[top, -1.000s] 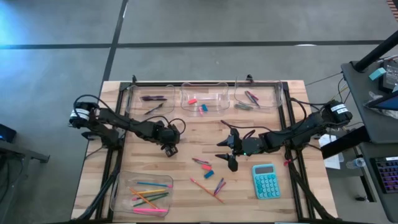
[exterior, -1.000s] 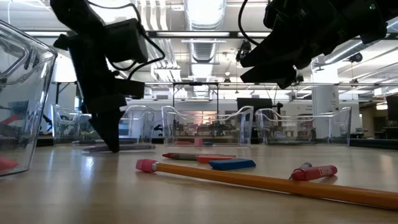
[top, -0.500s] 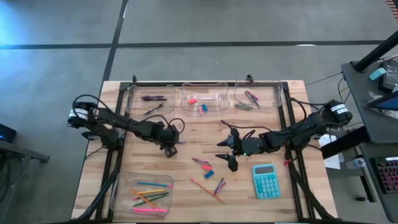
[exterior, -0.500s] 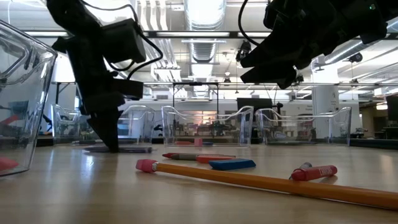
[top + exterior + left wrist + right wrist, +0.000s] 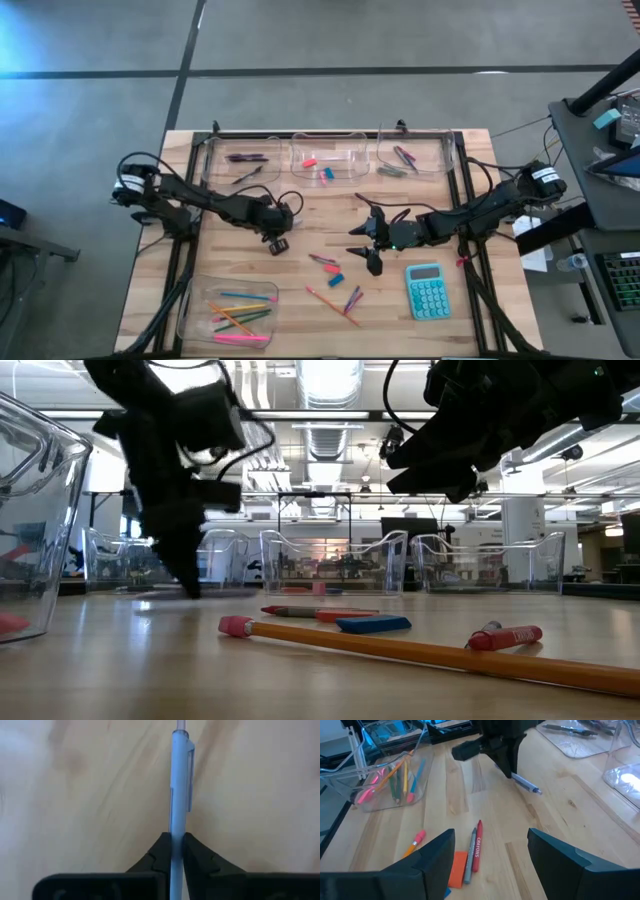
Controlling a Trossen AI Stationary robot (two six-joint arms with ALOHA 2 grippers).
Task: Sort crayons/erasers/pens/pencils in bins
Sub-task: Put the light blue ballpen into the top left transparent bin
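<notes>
Wooden surface (image 5: 300,225) carried everything. Left gripper (image 5: 277,243) was low over its middle, closed on a pale blue pen (image 5: 178,795) that stuck out forward between the fingers. Right gripper (image 5: 362,242) hovered with fingers apart above a red crayon (image 5: 478,851), holding nothing.

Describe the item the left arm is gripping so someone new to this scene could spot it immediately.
Start at the left bin of the three bins along the table's far edge and come toward the table's middle to the left gripper. Its jaws are shut on a pen held just above bare wood. It is the only loose stick with a pale blue barrel and pocket clip.
</notes>
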